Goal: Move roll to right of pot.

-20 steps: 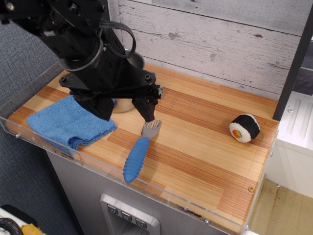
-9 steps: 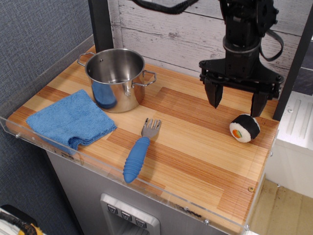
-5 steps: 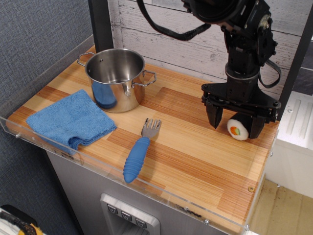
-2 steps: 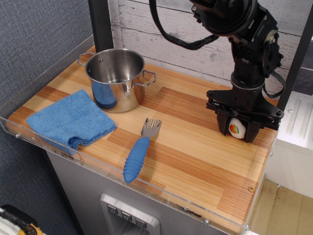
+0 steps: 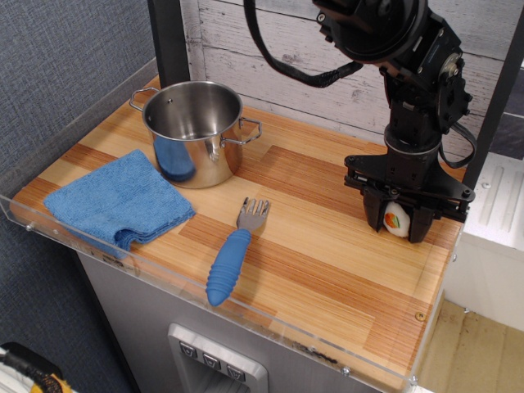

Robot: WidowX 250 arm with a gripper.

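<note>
The roll [image 5: 397,219], white end with orange and green centre facing me, sits at the table's far right, squeezed between the two black fingers of my gripper [image 5: 398,223]. The gripper is shut on the roll and stands low over the wood. The black outer band is mostly hidden by the fingers. The shiny steel pot [image 5: 193,129] with two loop handles stands at the back left, far from the gripper.
A blue cloth [image 5: 115,201] lies at the front left. A blue-handled fork [image 5: 233,256] lies in front of the pot. A clear acrylic rim [image 5: 246,315] runs along the table's front edge. A grey plank wall [image 5: 311,49] is behind.
The gripper crossed from over the pot to the right side, came down around the roll and closed its fingers on it. The roll now sits pinched between them.
</note>
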